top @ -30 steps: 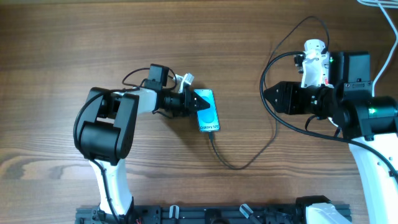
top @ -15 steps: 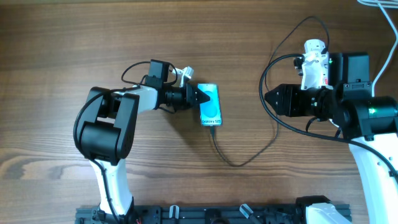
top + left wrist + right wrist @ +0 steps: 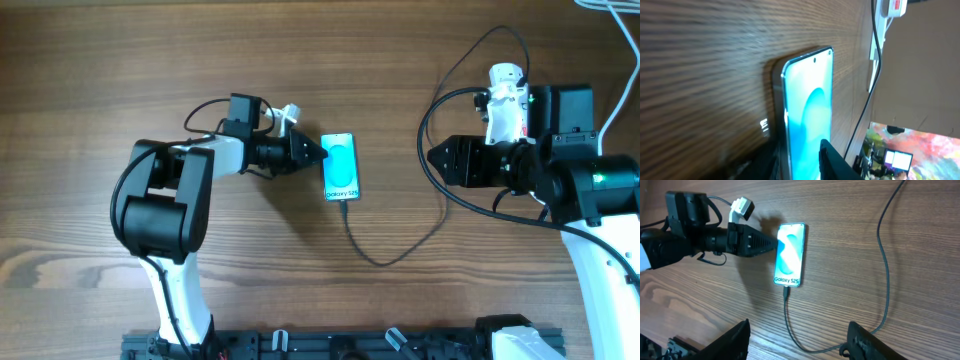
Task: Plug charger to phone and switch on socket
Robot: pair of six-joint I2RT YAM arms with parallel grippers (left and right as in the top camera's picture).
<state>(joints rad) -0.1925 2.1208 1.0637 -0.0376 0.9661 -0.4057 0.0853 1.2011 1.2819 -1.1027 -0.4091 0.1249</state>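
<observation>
The phone [image 3: 340, 167] lies near the table's middle, cyan screen up, its "Galaxy S25" band toward the front; it also shows in the right wrist view [image 3: 789, 255]. The charger [image 3: 385, 262], a thin black cable, has its plug [image 3: 786, 291] in the phone's front end. From there it loops right and up to the socket [image 3: 507, 100]. The socket is white with red marks and partly hidden by my right arm. My left gripper [image 3: 322, 153] is turned on its side, fingers part open at the phone's left edge [image 3: 797, 150]. My right gripper [image 3: 433, 160] hangs open above the table [image 3: 797, 325], holding nothing.
A white connector [image 3: 290, 115] sticks up from my left wrist's cabling. A thick white cord [image 3: 610, 12] runs off the back right corner. A black rail [image 3: 340, 345] lines the front edge. Bare wood lies between the phone and my right arm.
The phone has turned from tilted to straight and shifted slightly right. My left gripper has drawn back left and up toward the phone's edge. The right jaws stand a little wider.
</observation>
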